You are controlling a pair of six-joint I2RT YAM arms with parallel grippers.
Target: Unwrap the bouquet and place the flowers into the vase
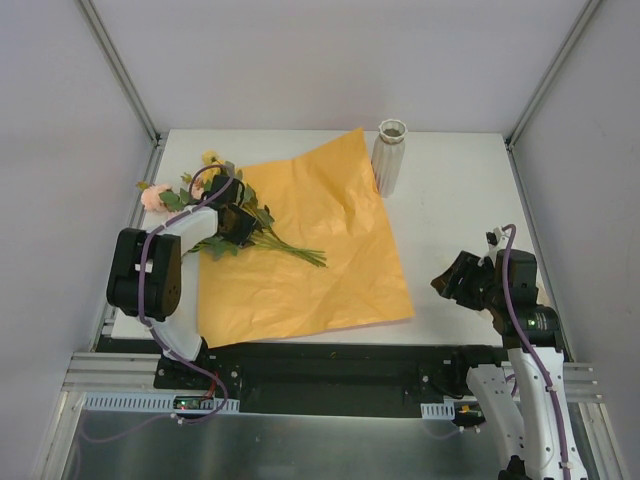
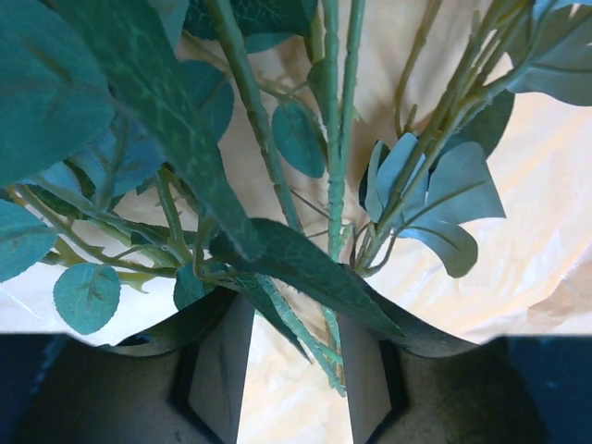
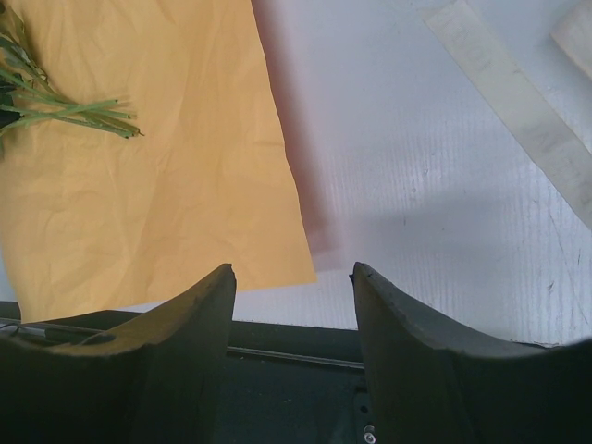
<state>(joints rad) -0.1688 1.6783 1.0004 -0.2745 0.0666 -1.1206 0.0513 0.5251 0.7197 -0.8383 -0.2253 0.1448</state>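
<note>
A: Where are the flowers [image 1: 262, 222]?

B: At the left of the overhead view. They lie on the left part of the orange paper [image 1: 335, 245], with the pink and yellow heads hanging past its edge toward the upper left. The cut stem ends point to the lower right. The paper is spread flat and nothing is wrapped round them, so the unwrapping looks finished.

A: And the vase [image 1: 390, 158]?

B: It stands upright at the upper right, just beside the paper's top corner and well apart from the flowers. It holds no stems, so the whole carry is left to do.

A: Why is the left pincer [image 1: 237, 225] sitting in the leaves?

B: It looks like it is there to pick them up. In the wrist view its fingers [image 2: 222, 370] stand apart on either side of the green stems [image 2: 335, 185], and paper shows through the gap. It isn't clamped on anything. Taking them high on the stems would probably leave the ends free to go into the narrow neck.

A: And the right pincer [image 3: 292, 273]?

B: It is apart too, with nothing in it. It hangs over the counter [image 1: 460, 200] at the lower right, beyond the paper's corner, probably keeping out of the way.
</note>
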